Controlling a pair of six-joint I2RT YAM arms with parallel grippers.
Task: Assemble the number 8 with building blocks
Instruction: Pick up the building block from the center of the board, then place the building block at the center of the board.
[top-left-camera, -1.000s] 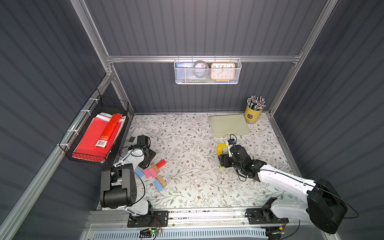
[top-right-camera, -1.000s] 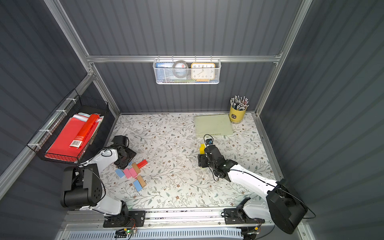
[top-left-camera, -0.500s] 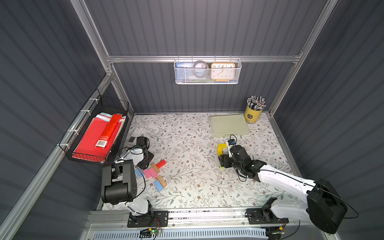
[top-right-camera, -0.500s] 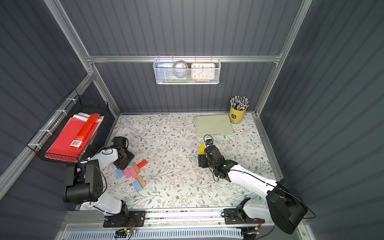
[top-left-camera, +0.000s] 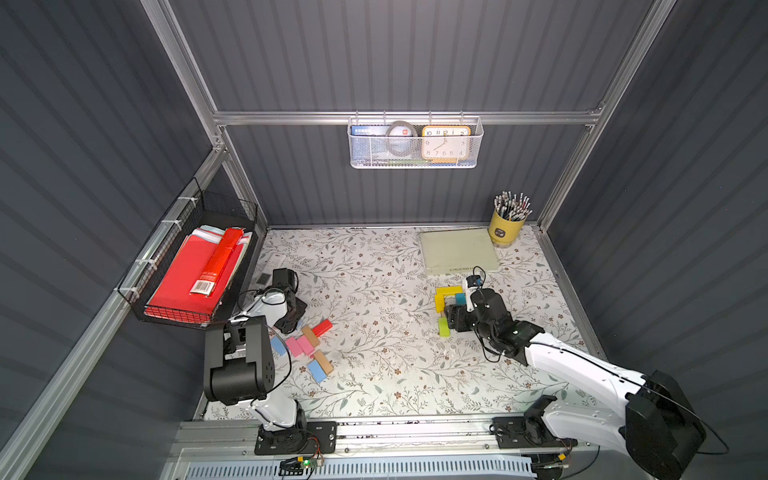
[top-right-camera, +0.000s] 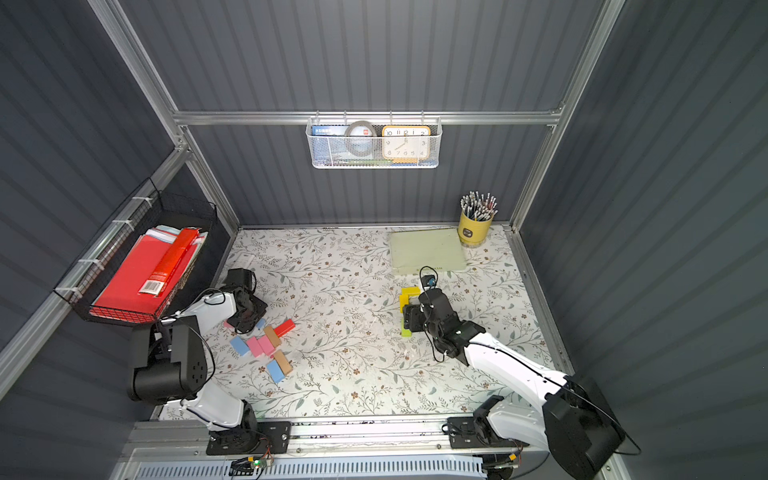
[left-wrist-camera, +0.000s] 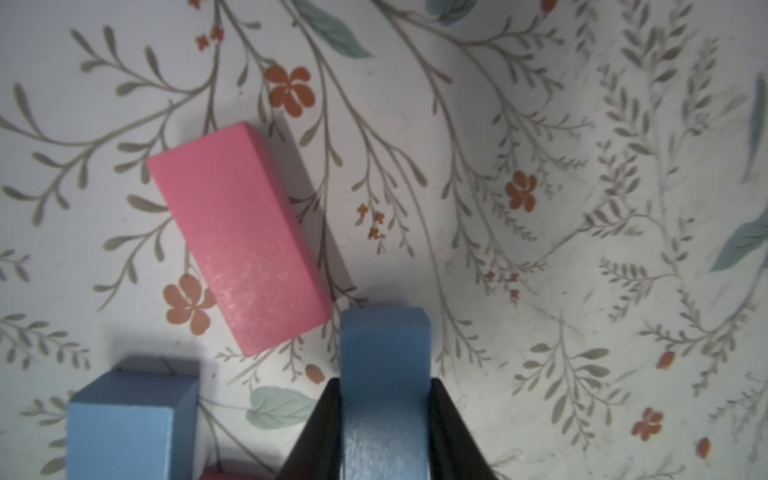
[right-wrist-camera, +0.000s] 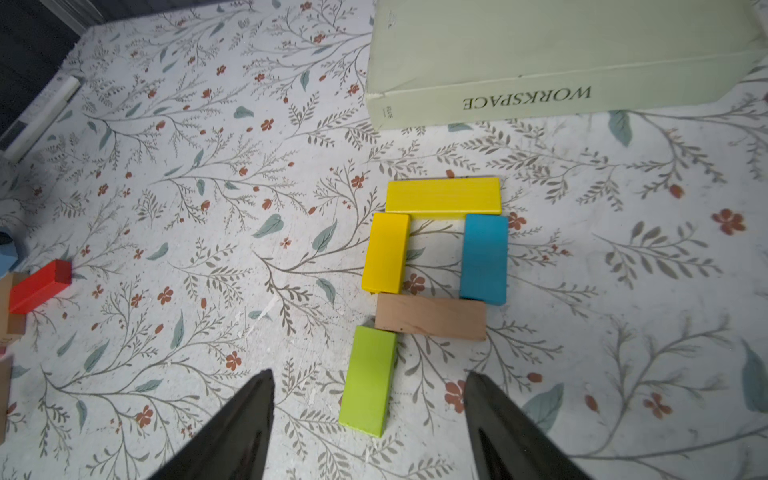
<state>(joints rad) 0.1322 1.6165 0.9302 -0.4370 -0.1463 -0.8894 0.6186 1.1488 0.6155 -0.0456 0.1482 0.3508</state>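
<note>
Near the left edge of the floral-covered table (top-left-camera: 374, 374), the left gripper (left-wrist-camera: 382, 384), open a second ago, now clamps a small blue wooden brick (left-wrist-camera: 384, 345), apparently unlifted; the right gripper (right-wrist-camera: 368, 373) stays spread over a lime-green wooden brick (right-wrist-camera: 368, 388).

A square is enclosed by a long yellow block (right-wrist-camera: 443, 196), a short yellow block (right-wrist-camera: 385, 252), a turquoise block (right-wrist-camera: 484, 258) and a tan block (right-wrist-camera: 431, 317). A green block (right-wrist-camera: 368, 380) is seen between the parted jaws of the right gripper (right-wrist-camera: 369, 375).
</note>
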